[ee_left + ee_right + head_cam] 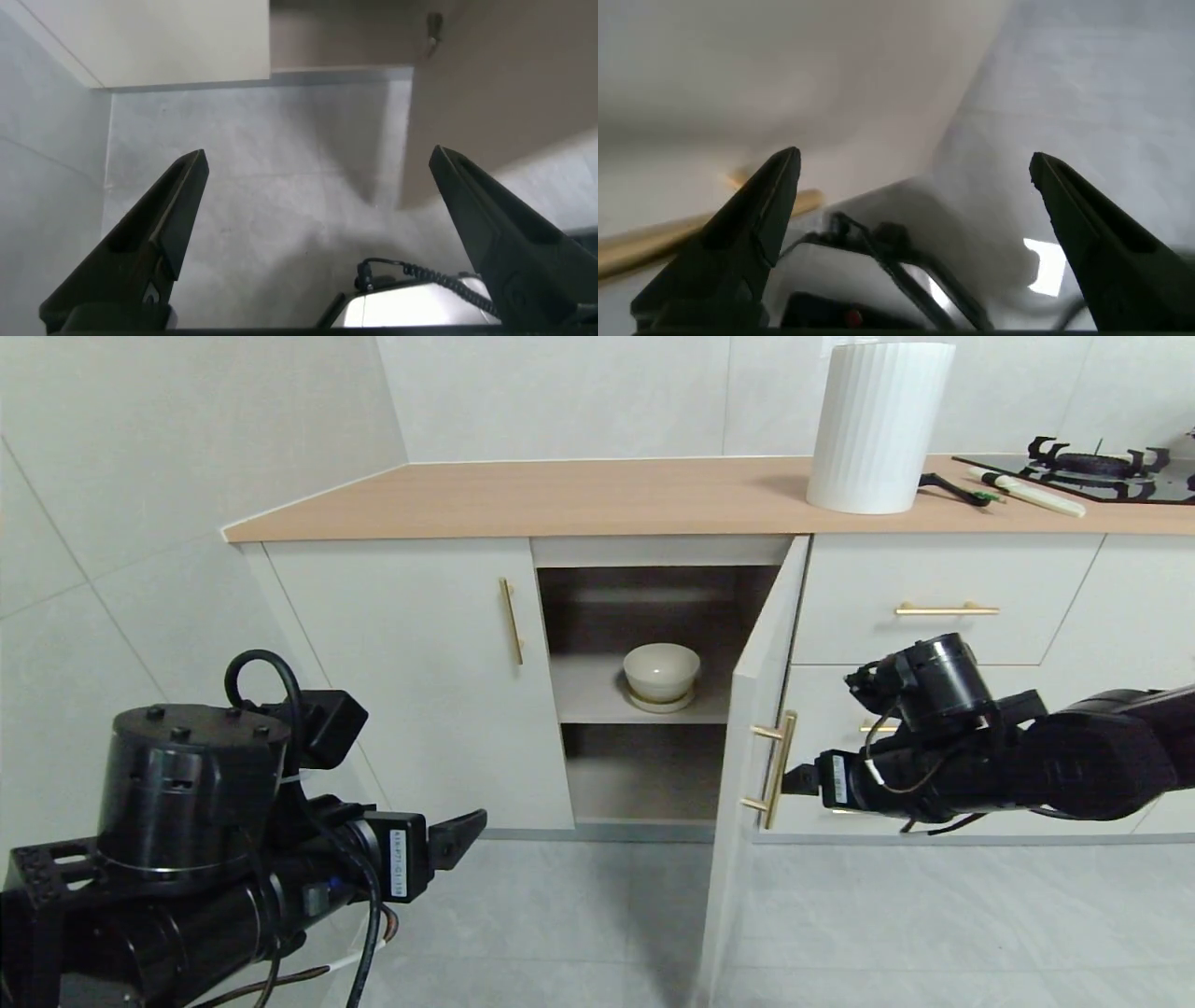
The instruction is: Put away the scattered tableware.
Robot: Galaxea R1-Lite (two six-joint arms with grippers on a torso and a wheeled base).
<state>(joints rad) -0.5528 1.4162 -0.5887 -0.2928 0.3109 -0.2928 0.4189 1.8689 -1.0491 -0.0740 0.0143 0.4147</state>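
A cream bowl sits on a small plate on the middle shelf of the open cabinet. The cabinet door stands swung out toward me, with its gold handle on the outer face. My right gripper is right beside that handle, its fingers spread wide in the right wrist view, where the gold handle lies off to one side of them. My left gripper hangs low over the floor left of the cabinet, open and empty.
On the wooden counter stand a tall white ribbed container, a black-handled tool, a cream utensil and a gas hob. The left door is closed. Drawers lie behind the right arm. Grey floor spreads in front.
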